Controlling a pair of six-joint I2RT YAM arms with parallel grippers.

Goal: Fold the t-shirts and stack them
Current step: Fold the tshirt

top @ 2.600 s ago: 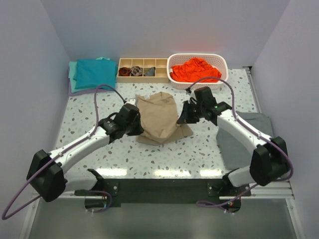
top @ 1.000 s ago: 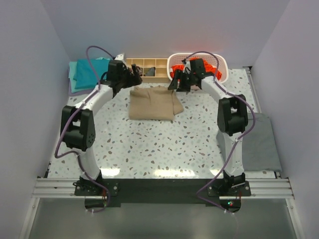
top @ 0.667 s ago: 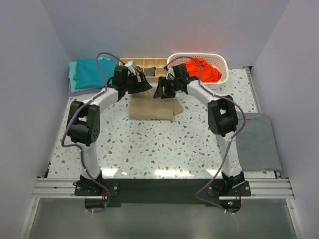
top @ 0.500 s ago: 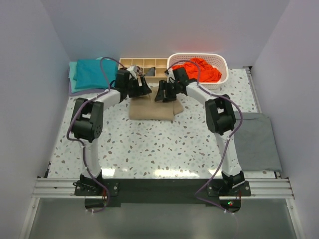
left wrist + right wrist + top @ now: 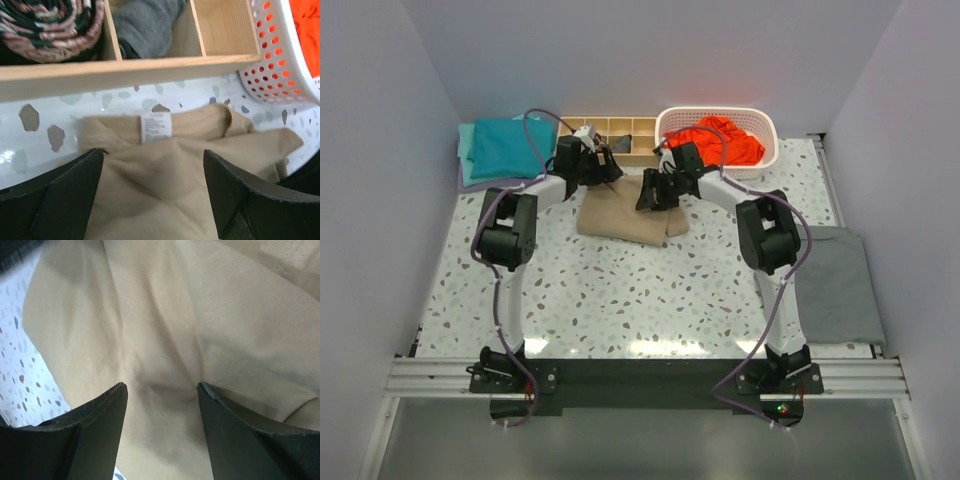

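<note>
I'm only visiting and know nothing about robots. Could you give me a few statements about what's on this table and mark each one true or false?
1. The left gripper and the right gripper are both over the tan shirt. True.
2. The teal shirts lie at the far left corner of the table. True.
3. The orange-red shirt lies folded on the table. False: it is bunched in the white basket.
4. The left gripper is shut. False: its jaws stand open over the collar label.
</note>
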